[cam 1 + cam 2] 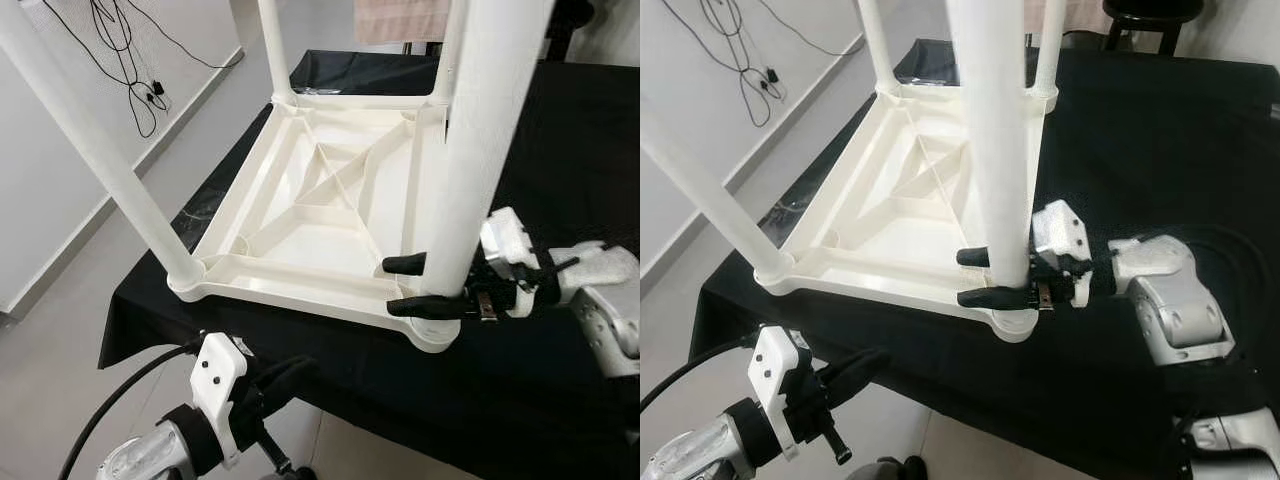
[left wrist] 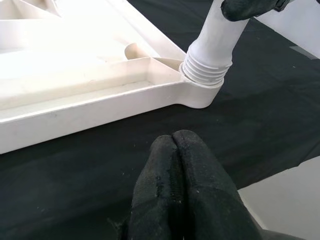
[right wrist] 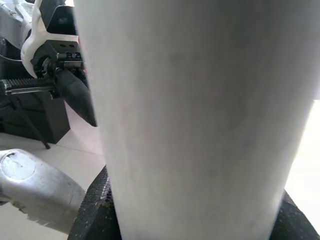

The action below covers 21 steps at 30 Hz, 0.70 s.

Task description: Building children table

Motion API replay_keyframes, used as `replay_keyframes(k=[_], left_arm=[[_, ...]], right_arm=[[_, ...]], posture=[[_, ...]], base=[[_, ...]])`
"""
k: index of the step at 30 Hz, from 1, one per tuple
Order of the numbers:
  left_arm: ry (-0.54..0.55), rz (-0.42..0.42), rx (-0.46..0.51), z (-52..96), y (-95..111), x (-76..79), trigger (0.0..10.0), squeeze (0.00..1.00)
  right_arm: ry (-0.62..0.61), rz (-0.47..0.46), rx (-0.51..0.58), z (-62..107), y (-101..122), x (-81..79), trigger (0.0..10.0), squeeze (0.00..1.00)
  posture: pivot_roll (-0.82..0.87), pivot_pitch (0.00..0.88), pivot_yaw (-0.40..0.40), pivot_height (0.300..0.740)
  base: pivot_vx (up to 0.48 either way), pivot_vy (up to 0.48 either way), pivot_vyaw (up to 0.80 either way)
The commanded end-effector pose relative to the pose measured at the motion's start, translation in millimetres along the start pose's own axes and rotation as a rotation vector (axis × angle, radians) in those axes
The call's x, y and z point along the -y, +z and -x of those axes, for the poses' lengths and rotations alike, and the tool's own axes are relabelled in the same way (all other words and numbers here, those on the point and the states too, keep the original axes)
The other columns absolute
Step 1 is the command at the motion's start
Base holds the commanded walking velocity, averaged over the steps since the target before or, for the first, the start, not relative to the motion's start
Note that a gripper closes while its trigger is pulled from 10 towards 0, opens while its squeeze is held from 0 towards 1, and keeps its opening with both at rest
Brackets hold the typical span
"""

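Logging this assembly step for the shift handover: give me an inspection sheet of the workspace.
Surface: black cloth covering the worktop.
Job's things: white tabletop upside down, four legs standing in its corners; near right leg shows thread at its socket.
Clutter: nothing seen.
Grippers: right gripper clamped on the near right leg's base; left gripper shut, holding nothing, by the cloth's near edge.
Cables: black cords on the wall.
Surroundings: pale floor, white wall.

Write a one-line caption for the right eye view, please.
Right gripper clamps the near leg of the upturned white table on black cloth; left gripper waits below, shut.
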State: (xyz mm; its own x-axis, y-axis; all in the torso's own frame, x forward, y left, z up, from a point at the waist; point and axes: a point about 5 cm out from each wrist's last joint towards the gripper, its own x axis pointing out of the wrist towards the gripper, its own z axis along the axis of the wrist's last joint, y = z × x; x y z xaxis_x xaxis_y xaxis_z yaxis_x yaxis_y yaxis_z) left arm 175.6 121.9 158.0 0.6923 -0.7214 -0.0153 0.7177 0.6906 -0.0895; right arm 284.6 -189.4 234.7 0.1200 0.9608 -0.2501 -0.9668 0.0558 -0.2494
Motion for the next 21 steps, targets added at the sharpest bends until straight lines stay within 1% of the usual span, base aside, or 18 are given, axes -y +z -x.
replay_keyframes(k=[1,4,6,7,8,9,10,12,14,16,18,21], left_arm=[[0.003,-0.002,-0.038,2.8,-4.2,-1.6,10.0,0.00],[0.005,-0.002,-0.036,2.7,-3.9,-1.4,10.0,0.00],[0.008,-0.002,-0.034,2.5,-3.5,-1.4,10.0,0.00],[0.008,-0.002,-0.034,2.5,-3.5,-1.4,10.0,0.00],[0.010,-0.002,-0.033,2.6,-3.4,-1.6,10.0,0.00],[0.012,-0.003,-0.032,2.6,-3.3,-1.7,10.0,0.00],[0.012,-0.003,-0.032,2.6,-3.3,-1.7,10.0,0.00],[0.013,-0.003,-0.031,2.4,-3.0,-1.8,10.0,0.00],[0.013,-0.003,-0.031,2.3,-3.0,-1.9,10.0,0.00],[0.011,-0.001,-0.032,2.2,-3.1,-2.1,10.0,0.00],[0.010,-0.001,-0.032,2.1,-3.1,-2.2,10.0,0.00],[0.013,-0.002,-0.031,2.3,-3.3,-2.6,10.0,0.00]], right_arm=[[0.094,-0.147,-0.007,-8.9,-17.5,-6.1,10.0,0.00],[0.092,-0.162,0.011,-10.4,-17.0,-2.6,10.0,0.00],[0.045,-0.177,0.041,-13.0,-18.0,3.3,10.0,0.00],[0.045,-0.177,0.041,-13.0,-18.0,3.3,10.0,0.00],[0.013,-0.186,0.050,-13.9,-19.1,6.4,10.0,0.00],[-0.044,-0.194,0.061,-15.0,-20.8,10.2,10.0,0.00],[-0.044,-0.194,0.061,-15.0,-20.8,10.2,10.0,0.00],[-0.125,-0.204,0.072,-16.1,-22.7,15.2,10.0,0.00],[-0.165,-0.208,0.079,-16.7,-23.3,17.5,10.0,0.00],[-0.215,-0.210,0.084,-17.7,-25.1,16.1,10.0,0.00],[-0.234,-0.210,0.087,-18.0,-25.4,15.0,10.0,0.00],[-0.381,-0.223,0.100,-21.0,-30.2,11.8,10.0,0.00]], posture=[[0.02,0.193,0.084,0.740],[0.02,0.196,0.081,0.740],[0.02,0.197,0.077,0.740],[0.02,0.197,0.077,0.740],[0.02,0.197,0.077,0.740],[0.02,0.200,0.077,0.740],[0.02,0.200,0.077,0.740],[0.01,0.203,0.076,0.740],[0.01,0.203,0.076,0.740],[0.01,0.204,0.075,0.740],[0.01,0.204,0.073,0.740],[0.00,0.205,0.059,0.740]], base=[[0.000,0.000,0.00],[0.000,0.000,0.00],[0.000,0.000,0.00],[0.000,0.000,0.00],[0.000,0.000,0.00],[0.000,0.000,0.00],[0.000,0.000,0.00],[0.000,0.000,0.00],[0.000,0.000,0.00],[0.000,0.000,0.00],[0.000,0.000,0.00],[0.000,0.000,0.00]])
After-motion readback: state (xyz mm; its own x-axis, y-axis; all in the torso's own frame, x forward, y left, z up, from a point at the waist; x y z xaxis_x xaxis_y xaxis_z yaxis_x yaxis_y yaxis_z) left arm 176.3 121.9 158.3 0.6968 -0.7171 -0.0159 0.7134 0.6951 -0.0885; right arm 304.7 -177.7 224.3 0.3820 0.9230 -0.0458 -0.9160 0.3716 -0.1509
